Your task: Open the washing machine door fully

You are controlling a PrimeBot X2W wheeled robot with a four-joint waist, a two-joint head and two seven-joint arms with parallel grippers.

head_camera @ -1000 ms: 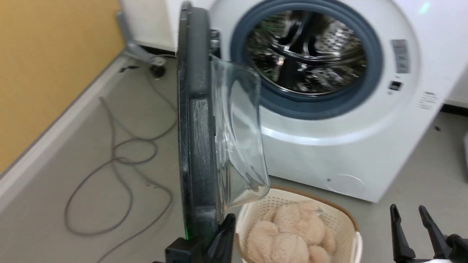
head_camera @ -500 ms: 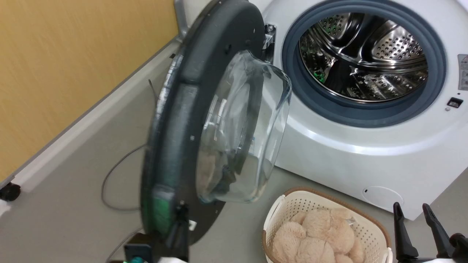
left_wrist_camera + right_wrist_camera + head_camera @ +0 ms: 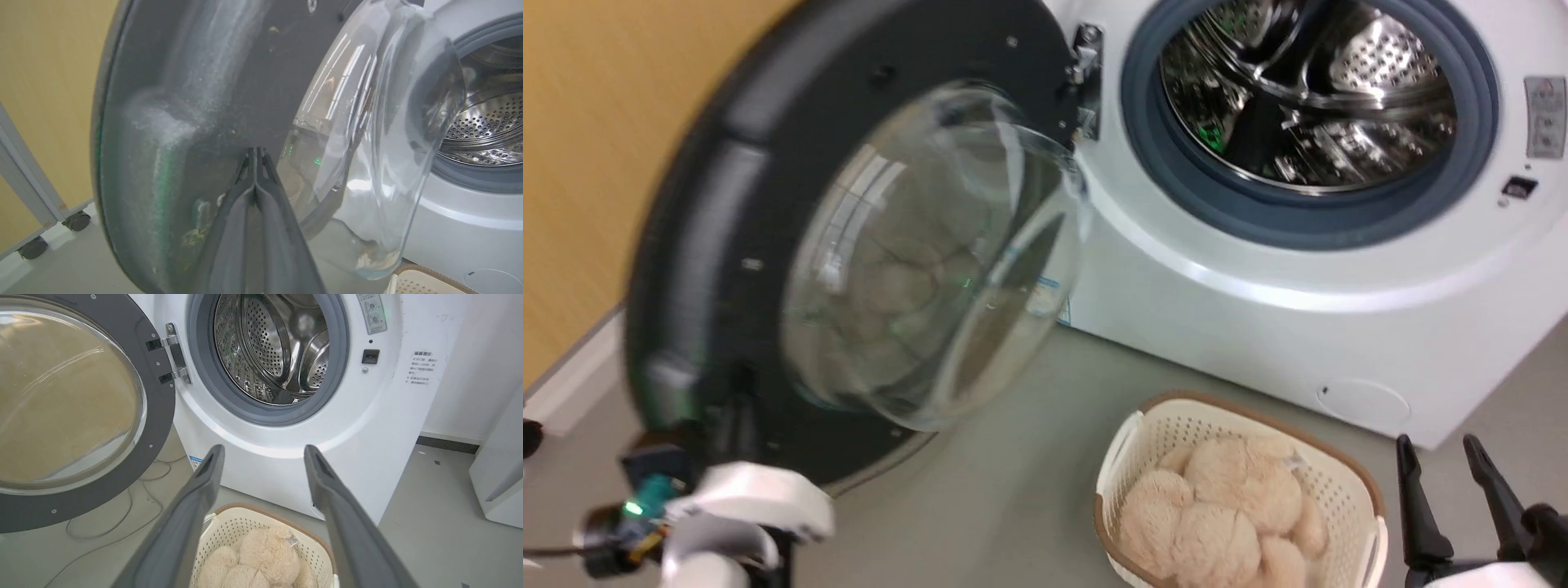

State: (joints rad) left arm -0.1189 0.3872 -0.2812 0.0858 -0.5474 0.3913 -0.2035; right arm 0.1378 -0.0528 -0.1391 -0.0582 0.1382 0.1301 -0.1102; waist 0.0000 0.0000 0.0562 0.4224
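Swung wider than before, the door nears full travel. Push toward 9 o'clock with the left gripper (fingers pressed together); right gripper spread, empty.

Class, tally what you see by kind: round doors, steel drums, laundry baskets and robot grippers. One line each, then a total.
Round door: 1
Steel drum: 1
Laundry basket: 1
Grippers: 2 (left gripper, right gripper)
Total: 5

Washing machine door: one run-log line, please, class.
washing machine door: wide open | left gripper: shut, tips at inner face | right gripper: open, empty
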